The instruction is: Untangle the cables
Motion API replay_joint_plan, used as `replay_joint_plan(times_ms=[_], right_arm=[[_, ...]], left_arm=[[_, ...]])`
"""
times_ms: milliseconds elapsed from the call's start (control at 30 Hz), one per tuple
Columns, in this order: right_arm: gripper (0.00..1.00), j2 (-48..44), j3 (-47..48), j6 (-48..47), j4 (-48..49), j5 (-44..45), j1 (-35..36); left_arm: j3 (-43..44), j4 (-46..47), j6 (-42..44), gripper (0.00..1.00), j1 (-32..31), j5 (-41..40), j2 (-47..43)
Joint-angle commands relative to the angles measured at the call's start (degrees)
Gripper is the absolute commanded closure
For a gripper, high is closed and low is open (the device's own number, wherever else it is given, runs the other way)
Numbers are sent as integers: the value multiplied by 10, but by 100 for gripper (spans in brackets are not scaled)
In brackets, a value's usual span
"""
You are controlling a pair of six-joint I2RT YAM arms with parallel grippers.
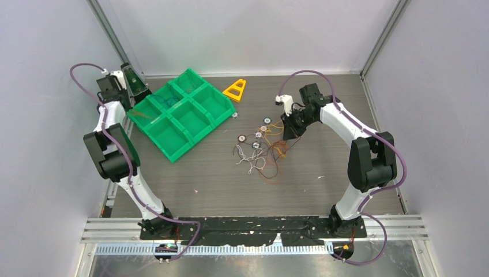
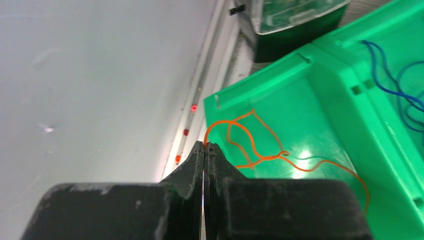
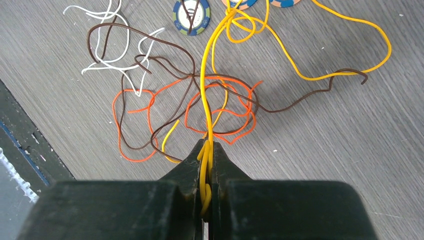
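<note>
Right wrist view: right gripper [image 3: 207, 148] clamps the yellow wire [image 3: 201, 85]; lift slowly so the orange loops [image 3: 230, 133] at 12 o'clock slip off. Left gripper [image 2: 206, 146] pinches an orange wire [image 2: 227, 121].

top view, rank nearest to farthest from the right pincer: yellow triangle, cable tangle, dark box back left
1. cable tangle, at the right pincer, its yellow strand gripped
2. yellow triangle, farther back and left
3. dark box, far back-left corner
</note>
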Motion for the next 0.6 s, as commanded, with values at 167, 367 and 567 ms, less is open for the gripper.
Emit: replay_joint_plan(times_ms=[167, 367, 567], right_arm=[[95, -15, 30, 2, -12, 3, -1], [95, -13, 29, 2, -14, -7, -1], [94, -23, 29, 1, -18, -19, -1]], left_arm=[[32, 9, 28, 100, 2, 109, -9], [1, -62, 34, 100, -27, 223, -36], [10, -134, -1, 100, -21, 189, -15]])
